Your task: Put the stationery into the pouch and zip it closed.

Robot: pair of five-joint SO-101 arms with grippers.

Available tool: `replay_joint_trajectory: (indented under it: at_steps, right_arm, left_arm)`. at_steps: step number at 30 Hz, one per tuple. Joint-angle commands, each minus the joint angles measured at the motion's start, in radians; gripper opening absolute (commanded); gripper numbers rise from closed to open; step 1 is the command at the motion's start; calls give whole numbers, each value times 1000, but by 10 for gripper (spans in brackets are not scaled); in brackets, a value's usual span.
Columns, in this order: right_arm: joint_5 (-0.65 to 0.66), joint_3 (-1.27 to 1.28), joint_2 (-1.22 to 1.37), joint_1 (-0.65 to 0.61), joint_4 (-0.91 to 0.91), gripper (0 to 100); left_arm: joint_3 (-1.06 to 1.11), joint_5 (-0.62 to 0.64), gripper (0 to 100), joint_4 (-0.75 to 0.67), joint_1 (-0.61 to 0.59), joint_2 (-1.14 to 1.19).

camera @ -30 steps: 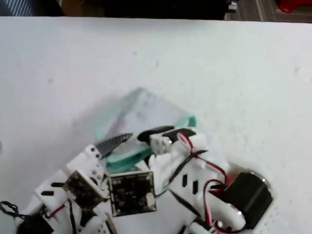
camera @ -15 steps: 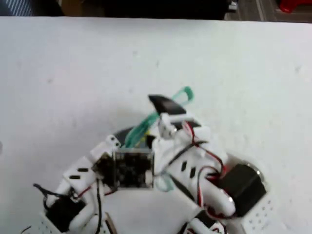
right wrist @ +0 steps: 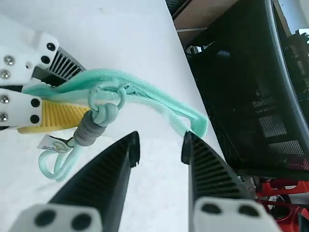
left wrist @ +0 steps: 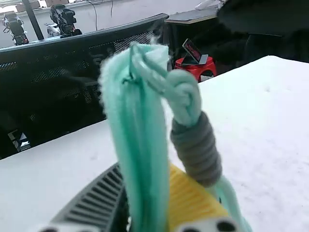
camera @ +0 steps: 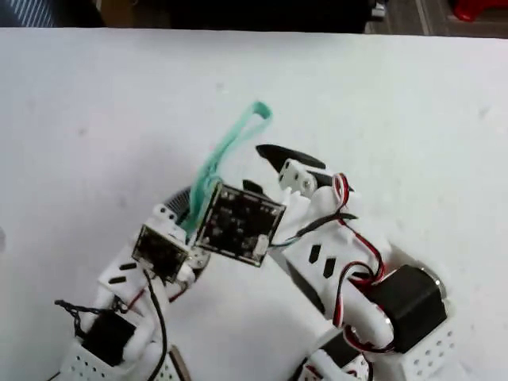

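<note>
My left gripper (left wrist: 145, 215) is shut on the mint-green pouch (left wrist: 137, 125) and holds it up off the table, edge-on, between a grey ribbed finger (left wrist: 91, 205) and a yellow pad (left wrist: 190, 203). The zipper pull, a knotted mint cord with a grey bead (left wrist: 195, 145), hangs beside the zip edge. In the high view the pouch (camera: 230, 147) rises as a thin green strip from the left gripper (camera: 189, 218). My right gripper (right wrist: 159, 145) stands open just short of the pouch's zip edge (right wrist: 149, 96) and the bead (right wrist: 88, 133), touching neither. It shows again in the high view (camera: 279, 167).
The white table (camera: 381, 103) spreads wide around both arms. Both arm bodies and their camera boards (camera: 238, 226) crowd the near middle. A black mesh chair (right wrist: 246, 82) and a red object (left wrist: 193, 63) stand beyond the table's far edge.
The pouch was already held up off the table a second ago, its broad face to the high view; the left gripper has since turned it edge-on. Both arms moved toward the far side, and the right gripper rose with them.
</note>
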Motion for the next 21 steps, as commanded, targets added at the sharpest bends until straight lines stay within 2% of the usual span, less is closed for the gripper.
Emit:
replay_joint_trajectory:
  at_steps: [1,4,11,21]
  right_arm:
    - [-104,-23,-4,-54,53,172]
    - [-169,17,-12,-104,65,209]
    - [-173,104,-12,-196,38,205]
    - [-181,224,-2,-197,-133,204]
  left_arm:
    - [-3,20,20,-38,-12,-12]
    - [-3,20,20,-37,-12,-12]
    - [-3,20,20,-21,-7,-12]
    - [-3,21,20,-21,-5,-12]
